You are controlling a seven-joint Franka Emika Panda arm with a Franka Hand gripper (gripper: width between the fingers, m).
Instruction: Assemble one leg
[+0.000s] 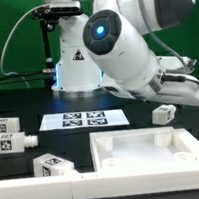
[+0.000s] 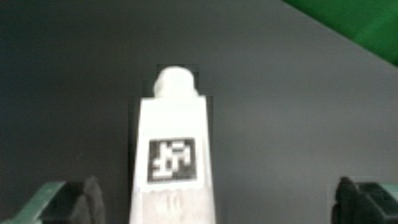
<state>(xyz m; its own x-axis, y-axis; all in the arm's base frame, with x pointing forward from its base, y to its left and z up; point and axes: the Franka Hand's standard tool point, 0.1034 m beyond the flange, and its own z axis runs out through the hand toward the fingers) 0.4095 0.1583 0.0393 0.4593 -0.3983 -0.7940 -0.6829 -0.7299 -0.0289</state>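
In the wrist view a white leg point(image 2: 173, 140) lies on the dark table, its round peg pointing away and a square black-and-white tag on its upper face. My gripper point(image 2: 217, 192) is open and wide. The leg sits between the two dark fingertips point(image 2: 64, 203), nearer one of them, and touches neither. In the exterior view the arm point(image 1: 132, 48) reaches to the right and hides the fingers. One leg point(image 1: 163, 113) lies just below the hand. Three more legs point(image 1: 9, 134) point(image 1: 53, 166) lie at that view's left.
The marker board point(image 1: 82, 118) lies flat in front of the robot base. A large flat white panel point(image 1: 155, 153) with recessed corners fills the near right of the table. A green backdrop stands behind.
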